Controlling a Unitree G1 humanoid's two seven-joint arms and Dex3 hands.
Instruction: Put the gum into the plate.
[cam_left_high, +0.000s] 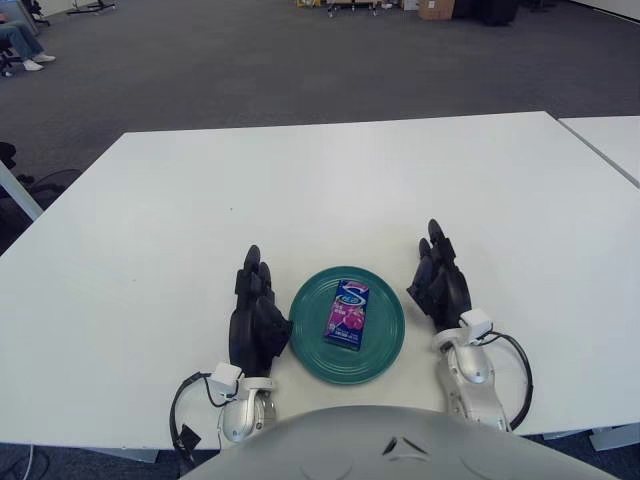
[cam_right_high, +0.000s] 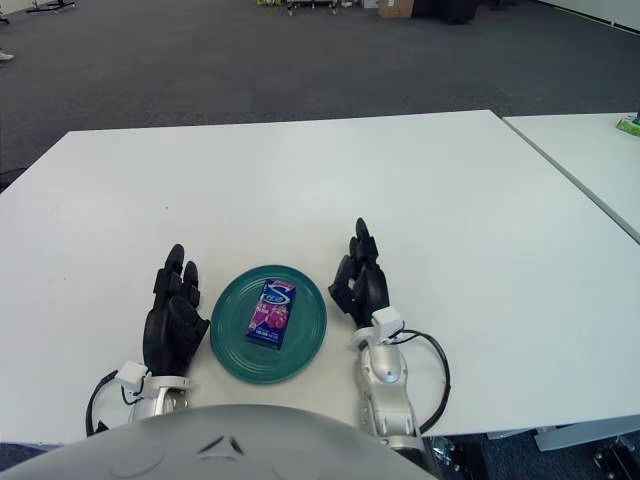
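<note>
A purple and pink gum pack (cam_left_high: 347, 312) lies flat in the middle of a round teal plate (cam_left_high: 310, 345) near the table's front edge. My left hand (cam_left_high: 257, 310) shows just left of the plate, fingers stretched forward and holding nothing. My right hand (cam_left_high: 438, 275) shows just right of the plate, fingers stretched forward and holding nothing. Neither hand touches the gum. The same layout shows in the right eye view, with the gum pack (cam_right_high: 271, 311) on the plate (cam_right_high: 229, 350).
The white table (cam_left_high: 300, 190) spreads wide beyond the plate. A second white table (cam_left_high: 610, 140) stands to the right with a narrow gap between. Grey carpet floor lies beyond, and a seated person (cam_left_high: 20, 45) is at the far left.
</note>
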